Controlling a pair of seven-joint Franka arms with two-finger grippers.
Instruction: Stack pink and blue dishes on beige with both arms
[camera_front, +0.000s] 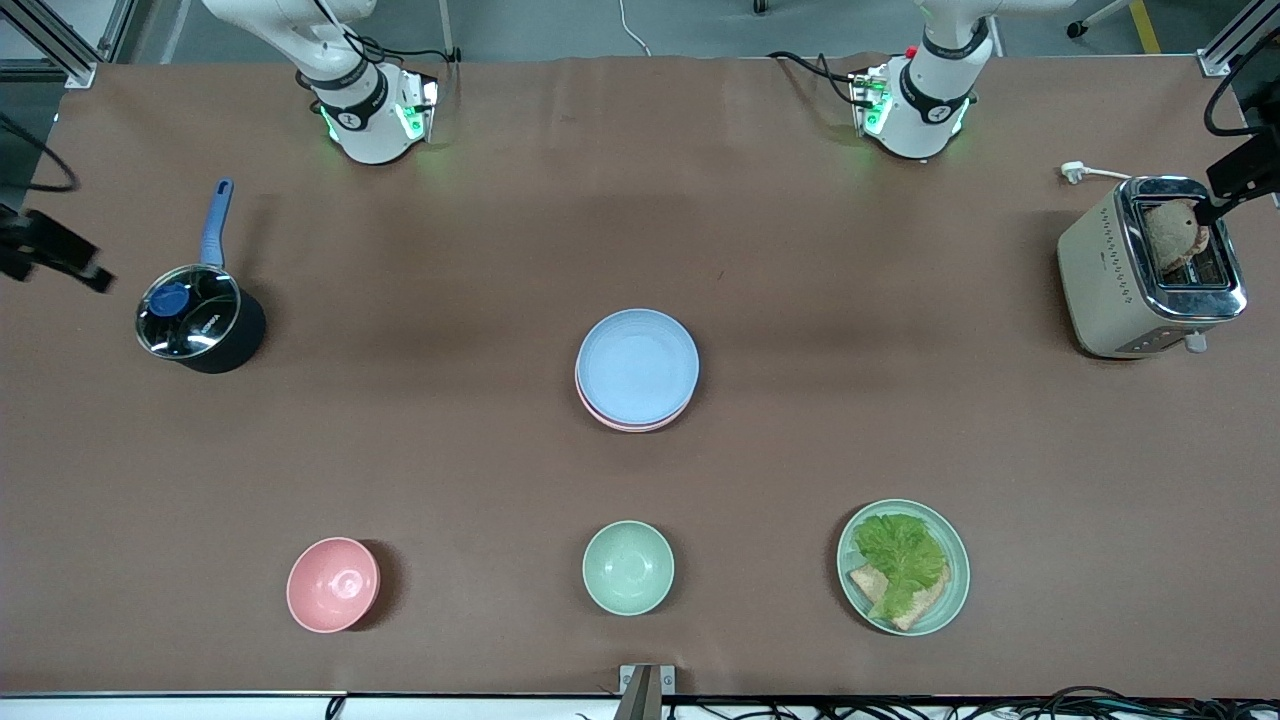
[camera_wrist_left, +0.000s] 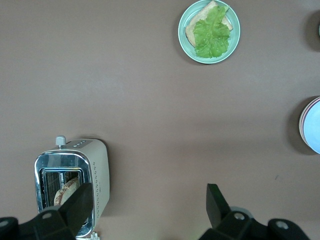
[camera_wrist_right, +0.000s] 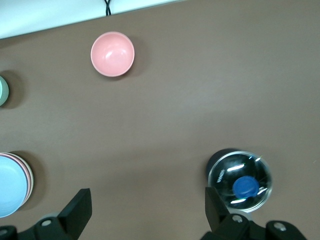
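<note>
The blue plate (camera_front: 637, 365) lies on top of a stack near the middle of the table (camera_front: 480, 430), with the pink plate (camera_front: 612, 421) directly under it, only its rim showing as a thin crescent on the side nearer the front camera; the beige plate cannot be made out in any view, so whether it sits beneath them cannot be told. The left wrist view catches the edge of the same stack, blue over a pink rim. Nearer the front camera stand a pink bowl (camera_front: 333, 584) toward the right arm's end, a mint-green bowl (camera_front: 628, 567) in the middle, and a mint-green plate (camera_front: 903, 567) carrying lettuce (camera_front: 900, 555) on bread (camera_front: 915, 608) toward the left arm's end. A black saucepan (camera_front: 200, 322) with a glass lid and blue handle sits at the right arm's end of the table; a cream toaster (camera_front: 1150, 265) with a slice of bread in its slot sits at the left arm's end. The left gripper (camera_wrist_left: 150, 205) hangs wide open and empty above bare table beside the toaster. The right gripper (camera_wrist_right: 147, 207) is likewise spread wide with nothing between its fingers, above bare table between the saucepan and the stack. Both arms are held high, out over the ends of the table
</note>
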